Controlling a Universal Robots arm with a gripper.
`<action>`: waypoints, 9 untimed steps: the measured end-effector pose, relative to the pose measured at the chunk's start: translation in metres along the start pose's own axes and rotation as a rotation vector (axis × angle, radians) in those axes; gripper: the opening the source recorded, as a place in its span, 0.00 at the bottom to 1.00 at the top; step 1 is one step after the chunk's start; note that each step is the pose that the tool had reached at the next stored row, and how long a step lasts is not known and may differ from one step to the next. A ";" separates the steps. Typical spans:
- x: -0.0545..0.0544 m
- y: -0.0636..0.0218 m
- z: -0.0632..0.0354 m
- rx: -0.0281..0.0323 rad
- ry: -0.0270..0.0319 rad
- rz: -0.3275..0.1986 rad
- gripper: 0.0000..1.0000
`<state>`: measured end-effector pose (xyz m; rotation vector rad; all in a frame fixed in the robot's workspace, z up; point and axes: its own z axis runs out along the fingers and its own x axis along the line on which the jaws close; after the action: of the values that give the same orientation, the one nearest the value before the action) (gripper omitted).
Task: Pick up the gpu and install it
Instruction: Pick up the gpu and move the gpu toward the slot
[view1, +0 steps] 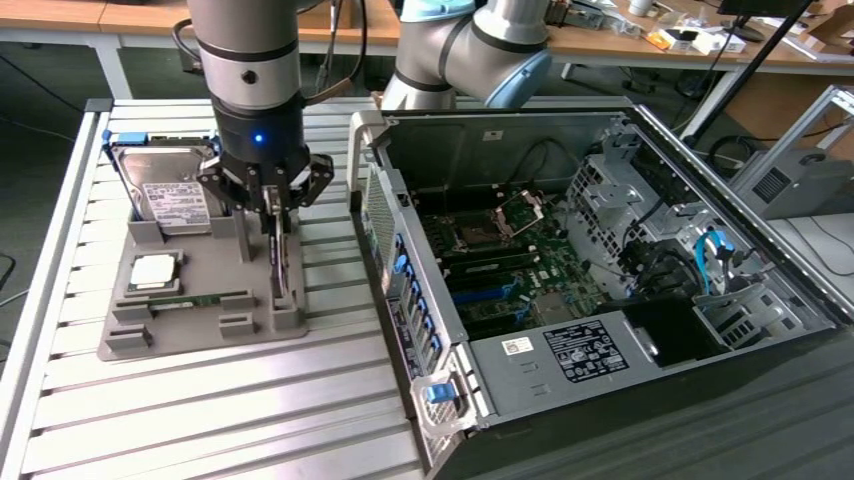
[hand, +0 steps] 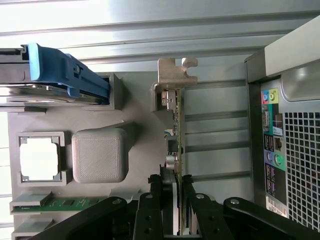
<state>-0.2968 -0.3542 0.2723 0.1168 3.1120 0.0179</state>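
Note:
The gpu (view1: 276, 265) stands on edge in a slot of the grey tray (view1: 200, 330), a thin dark card seen edge-on. In the wrist view the gpu (hand: 178, 125) runs away from the fingers to its silver end bracket (hand: 177, 70). My gripper (view1: 274, 215) hangs straight down over the card from the upright arm. Its black fingers (hand: 162, 190) press against both faces of the card's near end, so the gripper (hand: 176, 182) is shut on it. The card still sits in its tray slot.
The tray also holds a silver hard drive (view1: 167, 195) with a blue rail (hand: 65, 75), a processor (view1: 151, 270) and a green memory stick (view1: 200, 299). The open computer case (view1: 561, 260) lies at the exterior view's right, motherboard (view1: 501, 260) exposed. Both rest on a slatted metal table (view1: 200, 420).

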 end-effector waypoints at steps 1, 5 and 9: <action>0.000 0.0000 -0.0002 0.0000 0.0000 0.000 0.27; 0.000 0.0000 -0.0014 0.0000 0.0000 0.000 0.27; 0.000 0.0000 -0.0028 0.0000 0.0000 0.000 0.27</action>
<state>-0.2968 -0.3542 0.2751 0.1168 3.1120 0.0179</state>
